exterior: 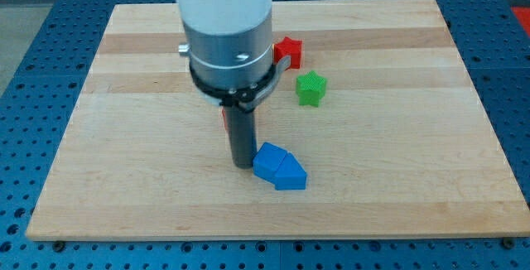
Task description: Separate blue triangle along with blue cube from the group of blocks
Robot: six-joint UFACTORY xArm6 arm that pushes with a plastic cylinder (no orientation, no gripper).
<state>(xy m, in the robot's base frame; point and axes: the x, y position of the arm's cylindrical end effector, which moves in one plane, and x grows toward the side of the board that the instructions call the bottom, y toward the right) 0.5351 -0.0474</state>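
Note:
Two blue blocks lie together below the board's middle. The left one [267, 161] looks like the blue cube and the right one [290, 174] like the blue triangle, touching each other. My tip [242, 165] rests on the board right at the left side of the blue cube, touching or almost touching it. A red block [288, 51] sits at the view's top, partly hidden by the arm. A green star-shaped block [311, 89] lies to its lower right. A sliver of another red block [224, 118] shows behind the rod.
The wooden board [414, 154] lies on a blue perforated table [33, 71]. The arm's white and dark body [228, 38] hides the board's upper middle.

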